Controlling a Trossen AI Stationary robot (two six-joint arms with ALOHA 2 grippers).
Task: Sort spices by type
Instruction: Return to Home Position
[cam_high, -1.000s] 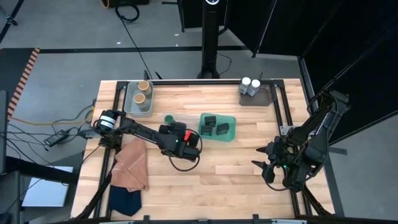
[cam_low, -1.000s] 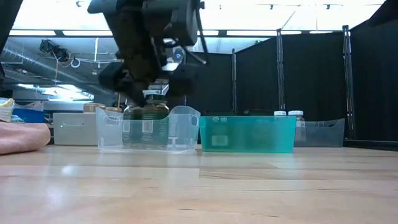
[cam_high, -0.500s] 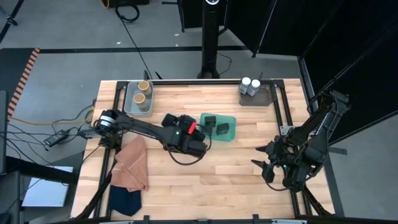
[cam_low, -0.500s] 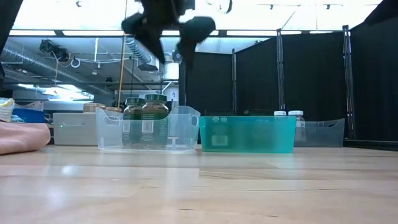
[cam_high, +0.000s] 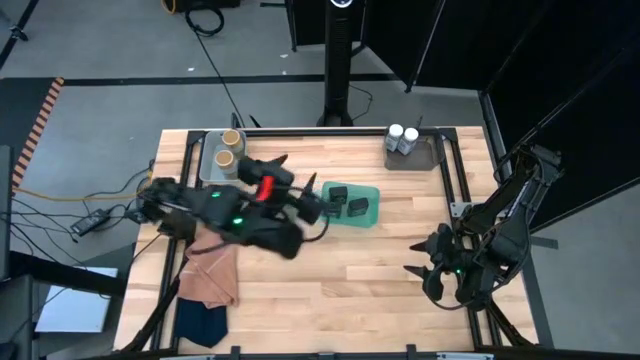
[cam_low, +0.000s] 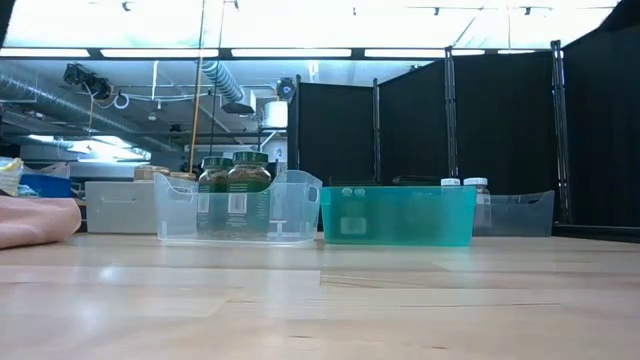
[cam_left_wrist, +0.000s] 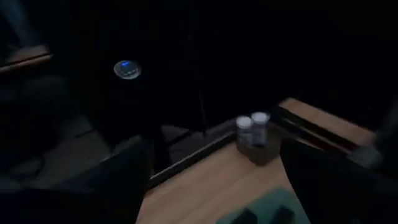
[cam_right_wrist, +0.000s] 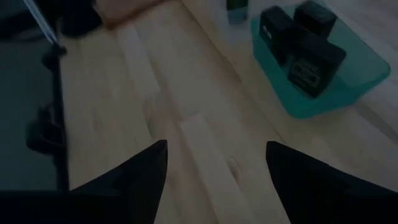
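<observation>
My left gripper (cam_high: 314, 201) is raised high over the table's middle, open and empty (cam_left_wrist: 214, 186), beside the teal tray (cam_high: 368, 213) that holds dark tins (cam_high: 340, 196). Two green-lidded jars (cam_low: 236, 192) stand in a clear tray (cam_low: 300, 210); in the high view the left arm hides them. Tan-lidded jars (cam_high: 228, 147) sit in a grey tray at the far left. White-lidded jars (cam_high: 402, 137) sit in a grey tray (cam_high: 425, 157) at the far right. My right gripper (cam_high: 422, 267) waits open near the right edge, empty, and its wrist view shows the tins (cam_right_wrist: 301, 46).
A folded orange cloth (cam_high: 211, 270) and a navy cloth (cam_high: 200, 322) lie at the near left corner. Bare wood (cam_high: 350, 290) stretches across the near middle between the two arms. Black frame rails (cam_high: 455, 185) run along the table's edges.
My left gripper has risen from over the clear tray, up and out of the low view. The two green-lidded jars stay standing in the clear tray. My right arm has kept still.
</observation>
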